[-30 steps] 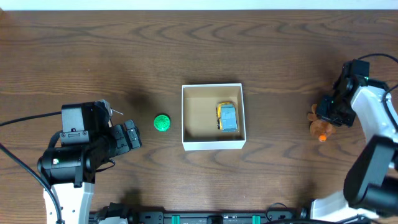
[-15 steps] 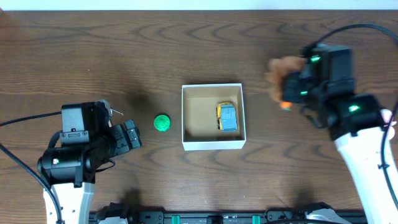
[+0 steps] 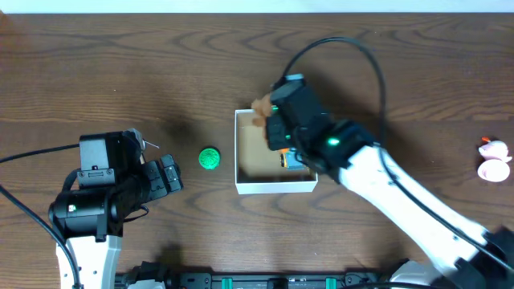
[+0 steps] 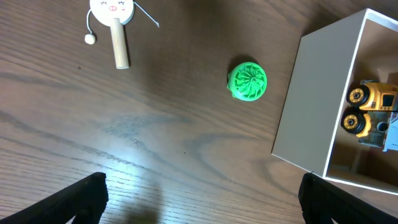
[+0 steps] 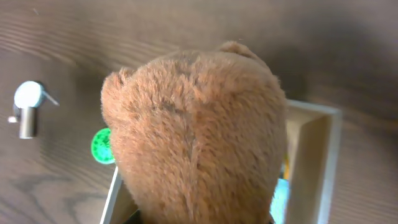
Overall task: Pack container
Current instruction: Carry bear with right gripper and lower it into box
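**Item 1, container** [image 3: 273, 187]: It stood at the middle of the tabletop [image 3: 120, 72], open side up. A yellow and blue toy truck [image 4: 367, 112] lay in its right half.

**Item 2, plush toy** [image 5: 193, 137]: Brown and furry, it hung over the container's far left corner. We judged the right fingers [image 3: 273, 122] to be clamped on it, though the fur hid them from the wrist camera.

**Item 3, left fingers** [image 4: 81, 198]: They were spread wide apart, holding nothing, raised well above bare tabletop and well to the left of the container.

**Item 4, loose pieces:** A green ball [image 3: 210, 158] sat just left of the container. A small rattle drum [image 4: 112, 12] lay to the left of the ball. A pink and white toy [image 3: 493, 160] lay at the far right edge.

**Hazards, as we judged them:**
- The plush looked bulky against the free floor left of the truck (the wrist view showed it overlapping the near-left wall). Released there, it could settle on the rim and roll out.
- A descent onto the thin wall could shove or tip the light container, which could in turn knock the ball.
- If the plush landed on the truck, it would sit proud of the rim.

**Markings:**
- We read no brand, label or lettering anywhere.
- The rattle drum bore only a drawn face with pink cheeks.
- The truck showed no legible print.
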